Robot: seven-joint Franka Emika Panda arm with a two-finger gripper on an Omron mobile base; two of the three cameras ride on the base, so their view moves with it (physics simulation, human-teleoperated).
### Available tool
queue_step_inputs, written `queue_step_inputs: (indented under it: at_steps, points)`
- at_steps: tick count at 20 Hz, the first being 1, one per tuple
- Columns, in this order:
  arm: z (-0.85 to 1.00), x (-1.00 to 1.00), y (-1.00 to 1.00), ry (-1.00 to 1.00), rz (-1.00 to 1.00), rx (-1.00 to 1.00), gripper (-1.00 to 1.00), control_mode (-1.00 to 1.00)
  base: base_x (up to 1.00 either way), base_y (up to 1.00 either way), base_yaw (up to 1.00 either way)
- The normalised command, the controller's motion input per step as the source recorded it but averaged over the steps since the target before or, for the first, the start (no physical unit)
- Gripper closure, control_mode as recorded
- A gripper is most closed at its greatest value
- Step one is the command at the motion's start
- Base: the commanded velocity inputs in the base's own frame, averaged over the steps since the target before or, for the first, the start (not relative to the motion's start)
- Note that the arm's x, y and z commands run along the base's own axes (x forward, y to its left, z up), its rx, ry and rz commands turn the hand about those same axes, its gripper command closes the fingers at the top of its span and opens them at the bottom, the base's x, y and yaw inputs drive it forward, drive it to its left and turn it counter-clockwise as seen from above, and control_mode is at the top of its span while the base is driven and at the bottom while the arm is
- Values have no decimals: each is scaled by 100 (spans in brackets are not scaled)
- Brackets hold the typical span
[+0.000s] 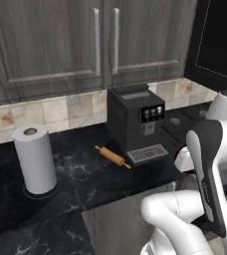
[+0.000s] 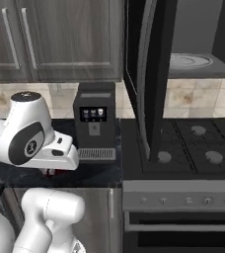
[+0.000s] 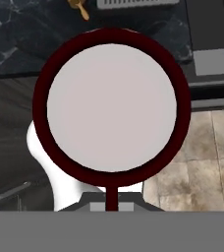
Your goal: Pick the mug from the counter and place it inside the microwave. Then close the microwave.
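The mug is seen from above in the hand view: a dark red rim around a white inside, with its handle running down between my fingers. My gripper is shut on the mug at that handle and holds it in the air over the front edge of the black counter. A sliver of the mug's red shows under my hand. The microwave hangs up on the right with its door swung wide open and the white turntable showing inside.
A black coffee machine stands against the tiled wall, with a wooden rolling pin to its left and a paper towel roll further left. The gas stovetop lies under the microwave. Grey cabinets hang above.
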Motion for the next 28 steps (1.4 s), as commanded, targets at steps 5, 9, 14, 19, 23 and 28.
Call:
queue_step_inputs:
  at_steps: [5,9,14,19,23,28]
  points:
    - [0,0,0,0,0,0,100,100,-33,-44,-44]
    - [0,0,0,0,0,0,100,100,-44,-62,-42]
    - [0,0,0,0,0,0,100,100,-48,-50,-40]
    - [0,0,0,0,0,0,100,100,-16,-79,-26]
    - [0,0,0,0,0,0,100,100,0,-94,-12]
    - [0,0,0,0,0,0,100,100,35,-86,-1]
